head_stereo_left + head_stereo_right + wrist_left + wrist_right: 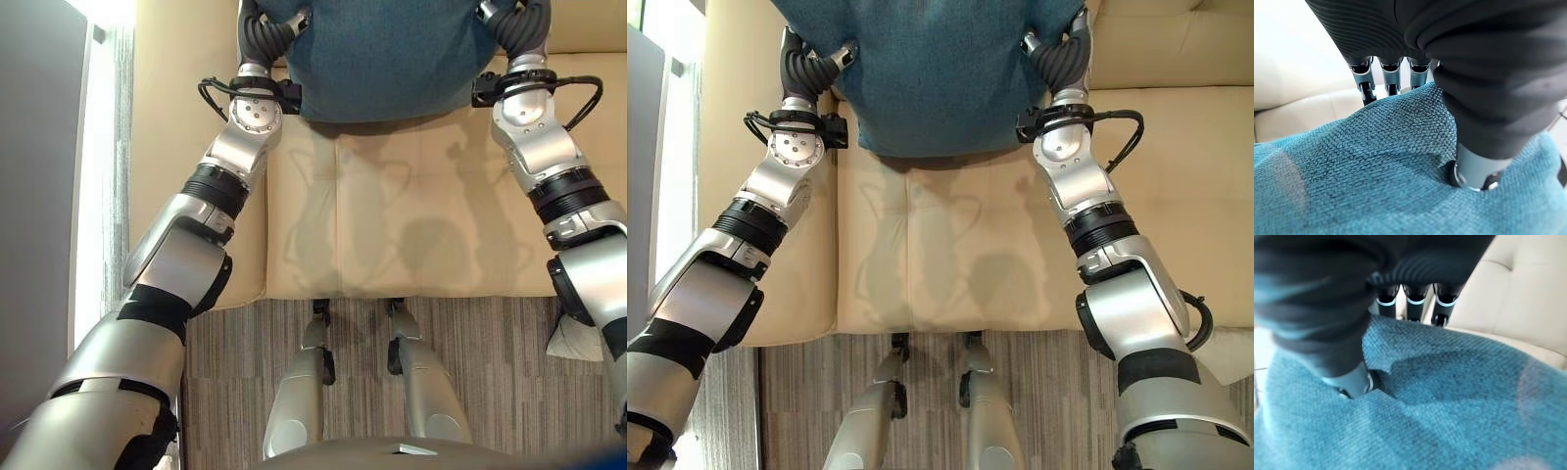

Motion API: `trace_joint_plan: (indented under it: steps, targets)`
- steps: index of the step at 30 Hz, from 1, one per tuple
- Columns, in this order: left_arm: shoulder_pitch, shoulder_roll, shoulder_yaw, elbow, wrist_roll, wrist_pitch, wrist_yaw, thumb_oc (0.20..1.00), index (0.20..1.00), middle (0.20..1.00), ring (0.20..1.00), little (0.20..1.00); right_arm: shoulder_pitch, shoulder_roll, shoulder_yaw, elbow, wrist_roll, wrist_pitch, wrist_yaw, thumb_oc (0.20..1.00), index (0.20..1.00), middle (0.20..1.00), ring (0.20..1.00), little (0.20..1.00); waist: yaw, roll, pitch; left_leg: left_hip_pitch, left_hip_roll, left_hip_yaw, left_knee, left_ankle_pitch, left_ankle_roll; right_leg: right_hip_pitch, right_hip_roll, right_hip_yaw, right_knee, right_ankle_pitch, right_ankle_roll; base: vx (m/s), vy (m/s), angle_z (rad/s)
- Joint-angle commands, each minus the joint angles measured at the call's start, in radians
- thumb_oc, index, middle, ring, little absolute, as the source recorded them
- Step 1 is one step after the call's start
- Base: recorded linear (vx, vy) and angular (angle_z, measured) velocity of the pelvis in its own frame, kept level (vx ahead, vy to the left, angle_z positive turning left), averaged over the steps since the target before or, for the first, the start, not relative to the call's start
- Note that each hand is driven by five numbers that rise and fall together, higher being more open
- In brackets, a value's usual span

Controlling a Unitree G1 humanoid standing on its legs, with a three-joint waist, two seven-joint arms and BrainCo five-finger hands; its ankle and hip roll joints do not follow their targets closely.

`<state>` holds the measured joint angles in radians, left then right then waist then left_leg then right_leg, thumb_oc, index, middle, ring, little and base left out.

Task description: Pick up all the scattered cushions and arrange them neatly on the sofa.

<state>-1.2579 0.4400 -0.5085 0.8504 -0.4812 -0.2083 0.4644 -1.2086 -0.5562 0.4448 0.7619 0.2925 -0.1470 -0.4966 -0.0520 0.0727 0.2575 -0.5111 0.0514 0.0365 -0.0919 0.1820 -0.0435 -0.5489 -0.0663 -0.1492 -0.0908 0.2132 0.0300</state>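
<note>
- Left eye view: a teal cushion (382,54) is held over the cream sofa (411,225) seat, one hand at each side edge.
- Right eye view: left hand (808,69) and right hand (1058,57) clamp the cushion's two sides.
- Left wrist view: thumb pressed into the fabric, fingers (1365,83) behind the edge, pinching it.
- Right wrist view: the same pinch, thumb in front, fingers (1413,301) behind.

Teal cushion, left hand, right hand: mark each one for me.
teal cushion (387,59), left eye view, middle of its fabric face.
left hand (1488,73), left wrist view, dark ribbed cover, thumb pressed into the cushion.
right hand (1317,313), right wrist view, dark cover above the thumb gripping the cushion.
</note>
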Motion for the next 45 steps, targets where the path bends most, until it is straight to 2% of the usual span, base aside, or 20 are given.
trace_joint_plan:
  steps: [1,8,10,11,12,13,14,17,21,26,28,31,33,35,36,39,42,45]
  targets:
    - [-0.079,-0.031,-0.057,-0.063,0.016,-0.102,-0.028,0.200,0.200,0.200,0.200,0.200,-0.086,0.084,0.024,-0.078,-0.013,-0.102,0.008,0.200,0.200,0.200,0.200,0.200,0.007,-0.035,-0.064,0.028,-0.015,-0.030,0.005,-0.054,-0.063,0.040,-0.017,0.035,0.060,-0.110,0.103,0.01,-0.013,-0.03]
    - [-0.088,-0.026,-0.061,-0.056,0.045,-0.082,-0.013,0.200,0.200,0.200,0.200,0.200,-0.074,0.106,0.047,-0.060,-0.036,-0.087,0.007,0.200,0.200,0.200,0.200,0.200,0.013,-0.033,-0.042,0.016,-0.011,-0.032,0.005,-0.052,-0.069,0.031,-0.014,0.029,0.052,-0.110,0.102,0.00,-0.016,0.00]
    - [-0.111,-0.024,-0.073,-0.016,0.060,-0.066,-0.008,1.000,1.000,1.000,1.000,1.000,-0.091,0.105,0.061,-0.034,-0.051,-0.079,-0.003,0.200,0.200,0.200,0.200,0.200,0.012,-0.034,-0.038,0.006,-0.010,-0.030,0.005,-0.049,-0.071,0.022,-0.013,0.029,0.050,-0.106,0.103,0.00,0.000,0.00]
    - [-0.127,-0.018,-0.078,0.000,0.070,-0.057,-0.001,1.000,1.000,1.000,1.000,1.000,-0.104,0.104,0.069,-0.024,-0.066,-0.074,-0.018,0.285,0.285,0.285,0.285,0.285,0.012,-0.034,-0.035,0.000,-0.009,-0.030,0.005,-0.047,-0.072,0.017,-0.013,0.027,0.049,-0.103,0.104,-0.03,-0.005,0.00]
    - [-0.148,-0.012,-0.084,0.024,0.084,-0.043,0.006,1.000,1.000,1.000,1.000,1.000,-0.119,0.104,0.071,-0.011,-0.089,-0.065,-0.045,0.507,0.507,0.507,0.507,0.507,0.012,-0.034,-0.032,-0.007,-0.008,-0.031,0.005,-0.044,-0.072,0.011,-0.011,0.025,0.047,-0.100,0.105,-0.03,-0.007,0.00]
    - [-0.161,-0.007,-0.086,0.037,0.091,-0.037,0.016,1.000,1.000,1.000,1.000,1.000,-0.128,0.104,0.068,0.000,-0.117,-0.051,-0.076,0.834,0.834,0.834,0.834,0.834,0.013,-0.033,-0.027,-0.013,-0.006,-0.032,0.005,-0.042,-0.073,0.005,-0.010,0.023,0.045,-0.096,0.106,0.00,0.000,0.00]
    - [-0.168,-0.002,-0.082,0.034,0.093,-0.033,0.024,1.000,1.000,1.000,1.000,1.000,-0.132,0.101,0.064,0.004,-0.136,-0.037,-0.096,1.000,1.000,1.000,1.000,1.000,0.014,-0.033,-0.026,-0.019,-0.005,-0.033,0.005,-0.041,-0.073,0.000,-0.009,0.020,0.044,-0.095,0.106,-0.02,-0.008,-0.03]
    - [-0.238,0.043,-0.088,0.088,0.084,-0.020,0.051,1.000,1.000,1.000,1.000,1.000,-0.209,0.070,0.092,0.119,-0.206,0.056,-0.169,1.000,1.000,1.000,1.000,1.000,0.020,-0.029,-0.029,-0.038,-0.006,-0.037,0.005,-0.036,-0.074,-0.019,-0.007,0.014,0.038,-0.091,0.108,0.00,-0.004,-0.01]
    - [-0.255,0.085,-0.087,0.101,0.060,-0.019,0.045,1.000,1.000,1.000,1.000,1.000,-0.248,0.028,0.131,0.173,-0.242,0.097,-0.174,1.000,1.000,1.000,1.000,1.000,0.025,-0.028,-0.041,-0.040,-0.011,-0.038,0.005,-0.036,-0.074,-0.015,-0.008,0.011,0.029,-0.085,0.109,0.00,0.000,0.00]
    - [-0.256,0.136,-0.083,0.130,0.001,-0.031,0.024,1.000,1.000,1.000,1.000,1.000,-0.280,-0.017,0.170,0.221,-0.226,0.117,-0.157,1.000,1.000,1.000,1.000,1.000,0.030,-0.027,-0.058,-0.036,-0.013,-0.041,0.005,-0.038,-0.075,-0.008,-0.008,0.009,0.024,-0.084,0.109,0.00,0.000,0.00]
    - [-0.245,0.185,-0.082,0.153,-0.049,-0.035,-0.006,1.000,1.000,1.000,1.000,1.000,-0.298,-0.063,0.196,0.247,-0.205,0.124,-0.142,1.000,1.000,1.000,1.000,1.000,0.033,-0.031,-0.072,-0.030,-0.015,-0.041,0.005,-0.039,-0.076,0.001,-0.008,0.005,0.019,-0.083,0.108,0.00,0.000,0.00]
    - [-0.219,0.245,-0.062,0.170,-0.073,-0.036,-0.014,1.000,1.000,1.000,1.000,1.000,-0.286,-0.108,0.185,0.272,-0.148,0.120,-0.131,1.000,1.000,1.000,1.000,1.000,0.036,-0.032,-0.080,-0.021,-0.017,-0.041,0.005,-0.043,-0.077,0.013,-0.006,0.003,0.017,-0.085,0.107,0.00,0.003,0.01]
    - [-0.175,0.304,-0.037,0.159,-0.084,-0.041,-0.019,1.000,1.000,1.000,1.000,1.000,-0.252,-0.168,0.160,0.269,-0.108,0.112,-0.117,1.000,1.000,1.000,1.000,1.000,0.039,-0.035,-0.083,-0.013,-0.018,-0.038,0.005,-0.045,-0.077,0.023,-0.006,0.002,0.015,-0.085,0.107,0.00,0.009,0.07]
    - [-0.097,0.339,0.010,0.126,-0.105,-0.050,-0.031,1.000,1.000,1.000,1.000,1.000,-0.183,-0.227,0.118,0.230,-0.082,0.097,-0.107,1.000,1.000,1.000,1.000,1.000,0.038,-0.036,-0.089,-0.001,-0.017,-0.036,0.005,-0.049,-0.078,0.036,-0.007,0.000,0.012,-0.087,0.108,0.00,-0.001,0.05]
    - [0.001,0.374,0.057,0.050,-0.107,-0.068,-0.053,1.000,1.000,1.000,1.000,1.000,-0.112,-0.273,0.084,0.182,-0.077,0.079,-0.089,1.000,1.000,1.000,1.000,1.000,0.041,-0.040,-0.092,0.016,-0.014,-0.034,0.005,-0.054,-0.078,0.054,-0.008,-0.004,0.010,-0.091,0.108,0.00,0.000,0.00]
    - [0.227,0.394,0.164,-0.130,-0.090,-0.086,-0.074,1.000,1.000,1.000,1.000,1.000,0.073,-0.324,-0.011,0.052,-0.106,0.063,-0.060,1.000,1.000,1.000,1.000,1.000,0.041,-0.047,-0.107,0.050,-0.014,-0.033,0.005,-0.060,-0.074,0.094,-0.011,-0.008,0.004,-0.095,0.105,0.02,-0.014,0.00]
    - [0.497,0.340,0.297,-0.283,-0.072,-0.089,-0.104,1.000,1.000,1.000,1.000,1.000,0.337,-0.336,-0.156,-0.073,-0.137,0.039,-0.006,1.000,1.000,1.000,1.000,1.000,0.039,-0.058,-0.121,0.108,-0.009,-0.025,0.005,-0.076,-0.071,0.151,-0.013,-0.012,0.004,-0.111,0.101,0.06,-0.028,0.00]
    - [0.760,0.253,0.397,-0.414,-0.018,-0.069,-0.133,1.000,1.000,1.000,1.000,1.000,0.626,-0.261,-0.319,-0.188,-0.143,0.015,0.057,1.000,1.000,1.000,1.000,1.000,0.038,-0.071,-0.127,0.168,-0.003,-0.025,0.005,-0.094,-0.066,0.219,-0.015,-0.016,0.004,-0.128,0.101,0.06,-0.032,0.01]
